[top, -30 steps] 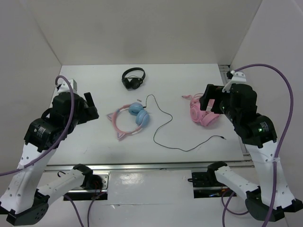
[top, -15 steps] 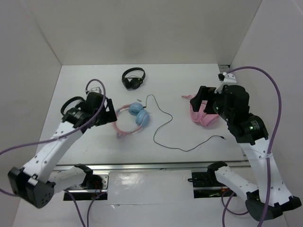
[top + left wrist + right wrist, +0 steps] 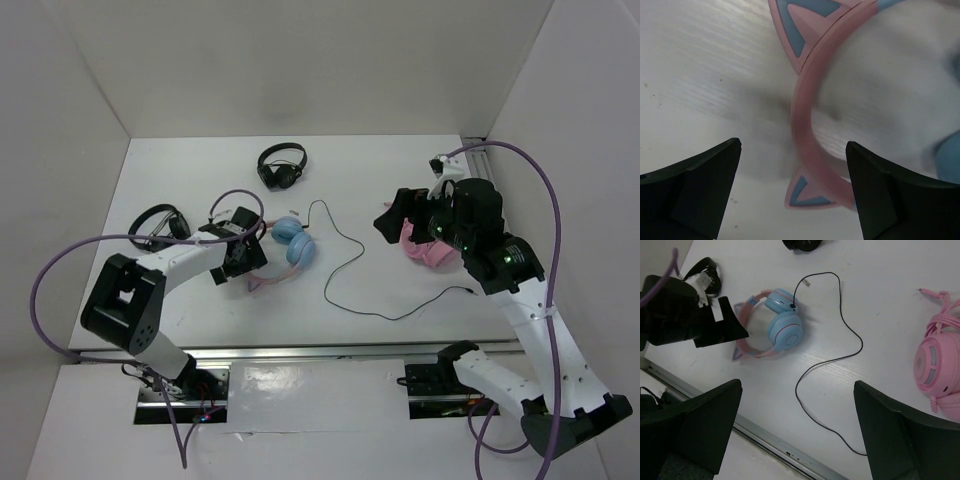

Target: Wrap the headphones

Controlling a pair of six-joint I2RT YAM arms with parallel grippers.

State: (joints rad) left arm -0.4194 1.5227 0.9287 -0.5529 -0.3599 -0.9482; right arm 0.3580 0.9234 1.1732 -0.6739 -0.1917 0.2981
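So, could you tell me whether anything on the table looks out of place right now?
Only the cable of the blue-and-pink headphones: it sprawls loose in long bends across the table, not wrapped. Nothing looks damaged or spilled.

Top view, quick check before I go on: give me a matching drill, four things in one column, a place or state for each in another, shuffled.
Things:
1. the headphones
2. all-pink headphones
3. cable plug
4. left gripper

Places or states:
A. right side, a pink cup facing up
B. open, over the cat-eared headband
C. left of centre, blue cups side by side
D. lying loose, nearest the front edge

Pairs: 1-C, 2-A, 3-D, 4-B
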